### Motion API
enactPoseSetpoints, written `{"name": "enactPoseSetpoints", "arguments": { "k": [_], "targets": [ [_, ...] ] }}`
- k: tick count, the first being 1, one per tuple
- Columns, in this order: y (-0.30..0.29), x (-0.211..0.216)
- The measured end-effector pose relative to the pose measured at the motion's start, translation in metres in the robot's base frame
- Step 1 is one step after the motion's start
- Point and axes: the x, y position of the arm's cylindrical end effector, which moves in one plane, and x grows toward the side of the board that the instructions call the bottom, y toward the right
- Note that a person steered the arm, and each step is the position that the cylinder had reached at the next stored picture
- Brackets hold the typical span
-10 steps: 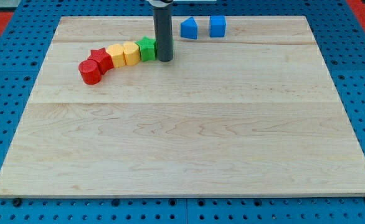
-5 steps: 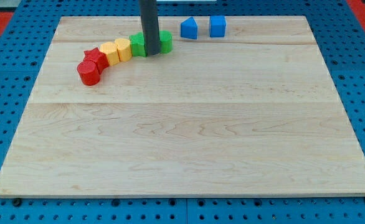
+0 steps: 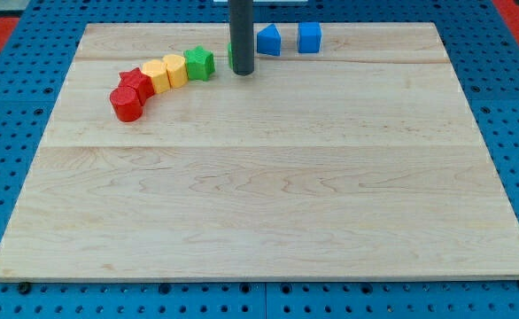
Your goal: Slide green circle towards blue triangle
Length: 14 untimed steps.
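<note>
The green circle (image 3: 230,57) is near the board's top edge, mostly hidden behind my rod; only a sliver shows on the rod's left. My tip (image 3: 243,72) rests on the board right at the circle's front. The blue triangle (image 3: 268,41) stands just to the right of the rod, a short gap from the circle. A green star (image 3: 199,64) sits to the circle's left, apart from it.
A blue cube (image 3: 309,37) stands right of the blue triangle. Left of the green star runs a curved row: two yellow blocks (image 3: 174,69) (image 3: 156,75), a red star (image 3: 135,82) and a red cylinder (image 3: 127,103). The wooden board (image 3: 259,195) lies on a blue pegboard.
My tip swung left and back, then moved right. The green circle has stayed about where it was, and the green star has slid left, away from it. The coloured row shifted slightly.
</note>
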Motion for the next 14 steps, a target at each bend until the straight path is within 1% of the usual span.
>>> {"name": "enactPoseSetpoints", "arguments": {
  "k": [2,5,7,9,10,12,14],
  "targets": [
    [-0.001,-0.014],
    [-0.023,-0.019],
    [-0.023,-0.031],
    [-0.019,-0.028],
    [-0.007,-0.022],
    [-0.007,-0.023],
    [-0.007,-0.036]
  ]
}}
